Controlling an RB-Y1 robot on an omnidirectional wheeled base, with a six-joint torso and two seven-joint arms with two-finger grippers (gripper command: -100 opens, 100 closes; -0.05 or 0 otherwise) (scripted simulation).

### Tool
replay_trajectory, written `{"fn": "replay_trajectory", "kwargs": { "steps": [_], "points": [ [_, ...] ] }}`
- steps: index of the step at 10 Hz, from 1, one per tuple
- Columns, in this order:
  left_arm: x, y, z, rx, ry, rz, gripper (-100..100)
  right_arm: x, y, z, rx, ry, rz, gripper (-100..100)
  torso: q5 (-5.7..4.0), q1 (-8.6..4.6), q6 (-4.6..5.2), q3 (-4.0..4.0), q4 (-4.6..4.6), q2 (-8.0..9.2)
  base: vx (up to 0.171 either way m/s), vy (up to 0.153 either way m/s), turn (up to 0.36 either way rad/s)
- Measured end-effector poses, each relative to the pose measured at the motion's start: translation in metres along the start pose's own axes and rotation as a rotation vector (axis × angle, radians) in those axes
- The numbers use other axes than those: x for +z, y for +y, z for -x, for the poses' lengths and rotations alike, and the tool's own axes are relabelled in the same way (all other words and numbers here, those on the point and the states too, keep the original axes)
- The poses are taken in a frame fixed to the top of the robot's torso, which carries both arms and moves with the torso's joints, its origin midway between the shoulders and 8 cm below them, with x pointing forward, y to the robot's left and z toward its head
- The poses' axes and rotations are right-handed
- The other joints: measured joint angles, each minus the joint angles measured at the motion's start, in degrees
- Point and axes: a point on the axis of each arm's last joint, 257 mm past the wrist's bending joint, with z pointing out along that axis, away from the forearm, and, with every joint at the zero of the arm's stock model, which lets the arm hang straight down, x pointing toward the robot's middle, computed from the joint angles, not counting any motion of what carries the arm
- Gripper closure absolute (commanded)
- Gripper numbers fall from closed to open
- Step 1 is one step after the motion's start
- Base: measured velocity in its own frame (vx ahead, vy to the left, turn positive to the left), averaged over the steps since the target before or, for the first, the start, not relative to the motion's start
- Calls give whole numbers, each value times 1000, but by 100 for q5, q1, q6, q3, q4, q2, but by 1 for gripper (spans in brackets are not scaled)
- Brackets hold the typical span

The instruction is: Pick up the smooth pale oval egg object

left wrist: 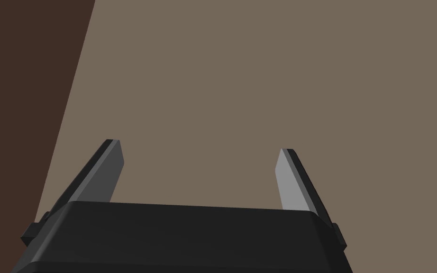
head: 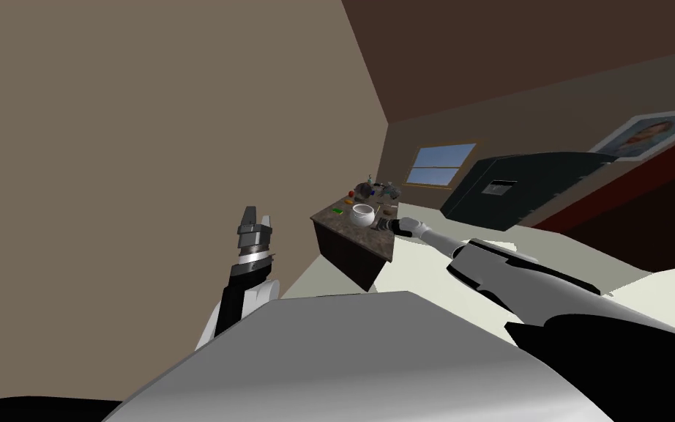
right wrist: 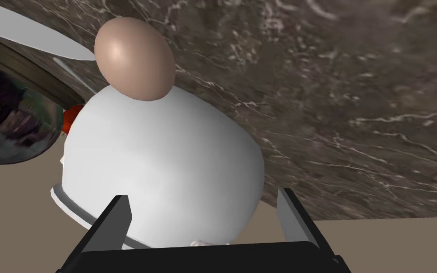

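Right jaws, spread and empty, face a white bowl (right wrist: 165, 166) beside the pale egg (right wrist: 134, 59), upper left in the wrist frame on the marbled surface (right wrist: 355, 95). Left jaws, also released, sit parked by the wall (head: 146, 110), apparently leaving the reach to the right.

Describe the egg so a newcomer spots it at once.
Find the dark marble-topped table, then the white bowl on it, right in front of the right claw. Just beside that bowl sits the egg: the only smooth, pale tan oval there, far smaller than the bowl.
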Motion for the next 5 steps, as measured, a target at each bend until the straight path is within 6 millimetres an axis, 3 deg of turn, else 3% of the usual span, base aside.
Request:
{"fn": "replay_trajectory", "kwargs": {
  "steps": [2, 3, 5],
  "points": [
    [0, 0, 0, 0, 0, 0, 0, -17, -23, -40, -82, 112, -27, -100, 2, 4, -3, -1, 0, -2, 18, 38, 159],
    [0, 0, 0, 0, 0, 0, 0, -20, -30, -46, -96, 134, -38, -100, 0, 0, -2, -2, 0, -3, 8, 11, -2],
    [0, 0, 0, 0, 0, 0, 0, -26, -42, -70, -125, 189, -48, -100, -1, -5, -3, -1, 0, -1, 17, 26, 170]
  ]
}}
